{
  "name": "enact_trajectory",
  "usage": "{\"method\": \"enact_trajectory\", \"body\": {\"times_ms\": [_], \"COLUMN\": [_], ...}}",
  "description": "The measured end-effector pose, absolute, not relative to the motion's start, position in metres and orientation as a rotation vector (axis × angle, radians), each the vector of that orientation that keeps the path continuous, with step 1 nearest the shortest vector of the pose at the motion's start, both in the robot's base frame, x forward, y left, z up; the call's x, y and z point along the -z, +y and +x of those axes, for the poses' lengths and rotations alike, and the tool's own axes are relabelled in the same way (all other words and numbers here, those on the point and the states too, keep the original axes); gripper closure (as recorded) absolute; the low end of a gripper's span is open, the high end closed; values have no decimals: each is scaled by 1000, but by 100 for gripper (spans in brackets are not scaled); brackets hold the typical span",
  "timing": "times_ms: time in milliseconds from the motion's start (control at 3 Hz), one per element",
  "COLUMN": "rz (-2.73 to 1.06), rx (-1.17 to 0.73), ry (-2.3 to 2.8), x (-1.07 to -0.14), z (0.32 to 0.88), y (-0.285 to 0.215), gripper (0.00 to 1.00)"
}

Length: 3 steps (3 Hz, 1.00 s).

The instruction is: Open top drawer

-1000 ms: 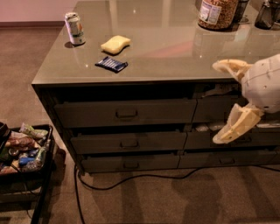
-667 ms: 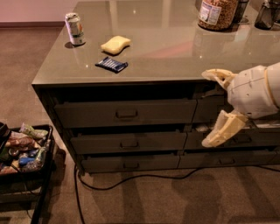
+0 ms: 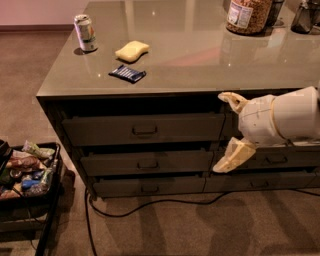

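Jar (image 3: 247,14) label and can (image 3: 85,32) print not legible; the blue packet (image 3: 127,73) likewise. Jar top is cut off by the frame edge, and the white arm (image 3: 295,117) is cut off at right. Arm reaches leftward, roughly level. Gripper (image 3: 218,132) is at the right end of the top drawer (image 3: 115,131), fingers (image 3: 232,101) spread wide, one above the other, holding nothing. The drawer sits directly under the countertop (image 3: 200,60), left bank; contact unclear.

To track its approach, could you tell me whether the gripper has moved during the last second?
Yes: the gripper has shifted left toward the handle of the top drawer.
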<state>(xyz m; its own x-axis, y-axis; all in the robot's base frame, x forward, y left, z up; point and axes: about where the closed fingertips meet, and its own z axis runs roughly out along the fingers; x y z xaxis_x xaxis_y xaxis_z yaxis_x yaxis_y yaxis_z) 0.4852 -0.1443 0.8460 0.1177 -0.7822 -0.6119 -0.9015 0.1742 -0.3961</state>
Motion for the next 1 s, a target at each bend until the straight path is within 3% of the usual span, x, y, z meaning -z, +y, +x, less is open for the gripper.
{"method": "enact_trajectory", "body": {"times_ms": [1000], "rz": [-1634], "rx": [-189], "ry": [1632], "x": [-785], "z": [530], "y": [-115], "gripper": [0]}}
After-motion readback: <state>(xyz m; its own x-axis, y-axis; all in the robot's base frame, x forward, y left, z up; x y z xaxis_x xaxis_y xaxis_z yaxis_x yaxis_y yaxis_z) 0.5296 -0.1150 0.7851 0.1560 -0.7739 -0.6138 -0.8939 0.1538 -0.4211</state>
